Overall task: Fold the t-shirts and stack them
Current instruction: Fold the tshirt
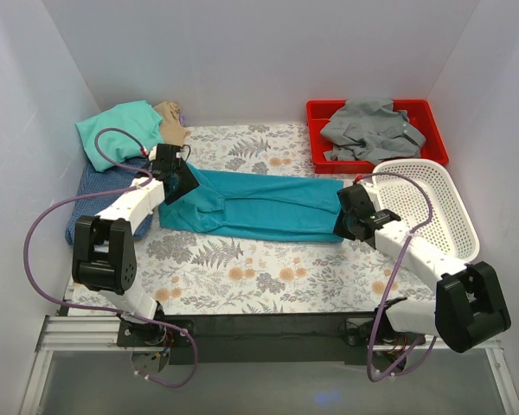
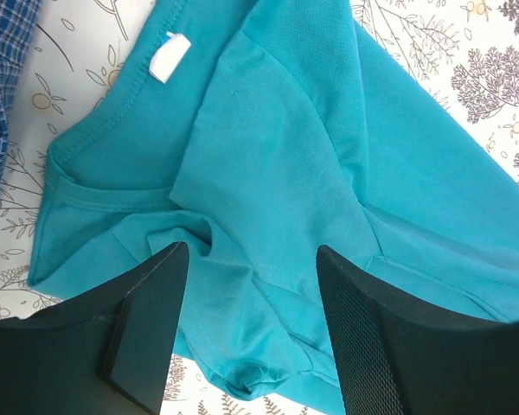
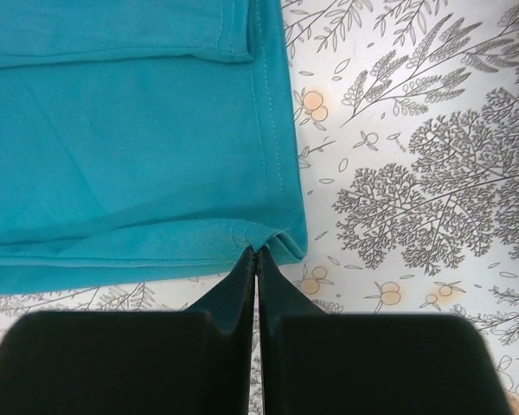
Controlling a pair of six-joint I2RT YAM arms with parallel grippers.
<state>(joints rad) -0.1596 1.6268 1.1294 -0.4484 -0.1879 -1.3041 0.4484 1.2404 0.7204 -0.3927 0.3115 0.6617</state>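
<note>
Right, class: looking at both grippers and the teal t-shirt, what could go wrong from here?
The right gripper is shut on only the hem corner of the teal t-shirt, so the cloth might slip out when lifted. The left gripper hangs open over bunched sleeve layers and may catch only some, spoiling the fold.
</note>
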